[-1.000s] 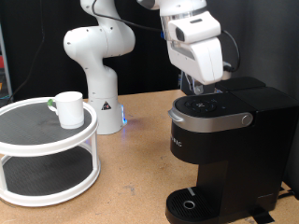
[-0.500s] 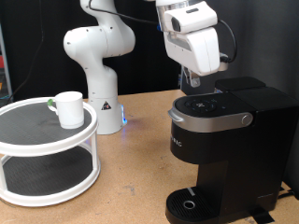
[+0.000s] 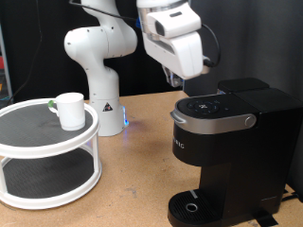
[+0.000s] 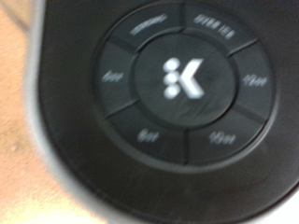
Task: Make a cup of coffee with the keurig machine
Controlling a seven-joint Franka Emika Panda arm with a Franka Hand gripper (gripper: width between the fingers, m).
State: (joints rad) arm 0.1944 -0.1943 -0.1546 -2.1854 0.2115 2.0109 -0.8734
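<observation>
The keurig machine (image 3: pixel 223 151) stands at the exterior view's right, black and boxy, lid shut, with its round button panel (image 3: pixel 210 107) on top. The wrist view is filled by that panel (image 4: pixel 177 79), with the white K button in the middle. My gripper (image 3: pixel 174 83) hangs above and just to the exterior view's left of the machine's top, touching nothing. Its fingers do not show in the wrist view. The cup (image 3: pixel 69 109), small and white, stands upright on the top tier of a round white shelf (image 3: pixel 38 142) at the exterior view's left. The machine's drip base (image 3: pixel 194 206) has nothing on it.
The arm's white base (image 3: pixel 99 71) stands behind, between the shelf and the machine. The brown tabletop (image 3: pixel 137 180) shows between the shelf and the machine. The shelf's lower tier (image 3: pixel 43 180) is dark and bare.
My gripper has risen off the machine's button panel and moved towards the exterior view's left. The cup and the machine have not moved.
</observation>
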